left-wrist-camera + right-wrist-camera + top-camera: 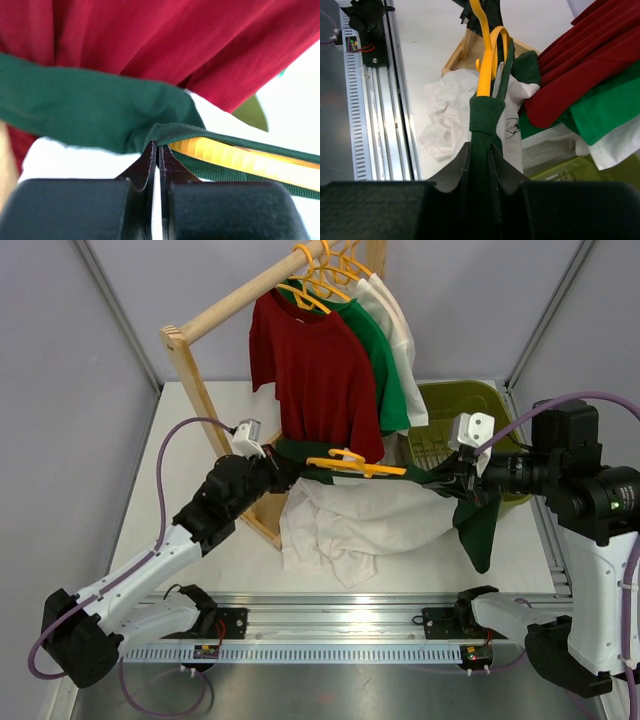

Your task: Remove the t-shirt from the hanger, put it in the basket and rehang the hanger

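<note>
Two grippers (158, 150) (481, 152) tight on t-shirt (345, 515).

Wooden rack (215, 313) at 12 o'clock: red tee (315, 370), green tee (385, 370), white shirt (405, 340) on orange hangers (335, 270). Olive bin (455, 405) at 2 o'clock on table (200, 570).

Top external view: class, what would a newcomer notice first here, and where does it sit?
The t-shirt is strung between the left gripper and the right gripper, its white body sagging onto the table. The hanger lies along its green shoulders. Behind, a red tee hangs from the wooden rack.
</note>
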